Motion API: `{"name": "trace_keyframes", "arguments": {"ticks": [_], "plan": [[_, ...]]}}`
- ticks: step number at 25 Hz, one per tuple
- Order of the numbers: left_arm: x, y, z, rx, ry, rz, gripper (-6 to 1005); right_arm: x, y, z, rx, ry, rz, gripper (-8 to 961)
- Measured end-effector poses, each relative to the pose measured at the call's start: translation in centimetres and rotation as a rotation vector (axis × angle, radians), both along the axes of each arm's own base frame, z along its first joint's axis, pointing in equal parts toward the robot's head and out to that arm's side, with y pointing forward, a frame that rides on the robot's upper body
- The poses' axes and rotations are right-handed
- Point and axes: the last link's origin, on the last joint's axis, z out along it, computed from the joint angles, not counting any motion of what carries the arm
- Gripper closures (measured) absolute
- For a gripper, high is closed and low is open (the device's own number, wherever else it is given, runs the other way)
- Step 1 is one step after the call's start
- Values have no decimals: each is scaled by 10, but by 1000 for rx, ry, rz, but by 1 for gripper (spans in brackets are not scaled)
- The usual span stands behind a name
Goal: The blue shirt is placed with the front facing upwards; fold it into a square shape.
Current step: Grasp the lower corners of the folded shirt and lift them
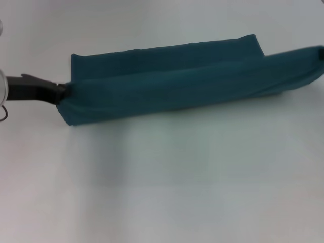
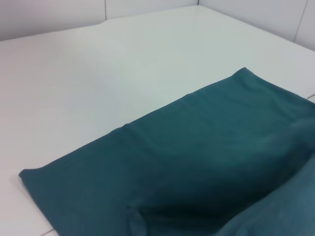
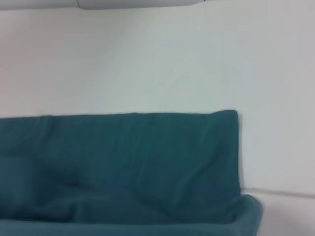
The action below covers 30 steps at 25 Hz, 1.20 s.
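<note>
The blue shirt [image 1: 177, 86] is folded into a long band across the white table [image 1: 162, 192], with no lettering showing. Its near layer is lifted and stretched taut between both arms, over the back layer lying flat. My left gripper [image 1: 62, 93] comes in from the left and is shut on the band's left end. At the frame's right edge, only a dark tip of my right gripper [image 1: 321, 52] shows, with the right end of the cloth drawn up to it. In the left wrist view the shirt [image 2: 206, 157] lies flat below the raised fold. The right wrist view shows the shirt [image 3: 123, 162] and its far corner.
Bare white tabletop [image 1: 152, 202] stretches in front of the shirt and behind it. A wall line runs along the table's far side [image 2: 106, 14]. A thin table edge or seam [image 3: 280, 192] shows beside the shirt's corner.
</note>
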Motion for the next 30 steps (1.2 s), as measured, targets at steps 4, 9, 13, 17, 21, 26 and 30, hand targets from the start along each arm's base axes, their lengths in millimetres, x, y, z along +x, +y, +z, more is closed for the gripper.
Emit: {"name": "trace_keyframes", "arguments": {"ticks": [4,9,13,17,21,26,30], "plan": [[-9,-10,0,-11,-4,15,968,14,-13,-9,-45,20,-44,867],[-19,-36,-5,-40,-7,16,968,38,-45,-18,-91,92,-96,863],[-40,-63,-23,-85,-15,39,968,58,-70,-33,-116,146,-126,861],[-49,-75,-30,-116,-31,68,968,75,-88,-43,-134,179,-163,858],[-55,-94,-38,-186,-55,85,967,84,-105,-48,-152,223,-177,855],[-59,-116,-45,-271,-100,106,967,90,-127,-46,-166,310,-155,852],[-61,-131,-48,-306,-133,122,967,101,-144,-46,-155,366,-158,849]]}}
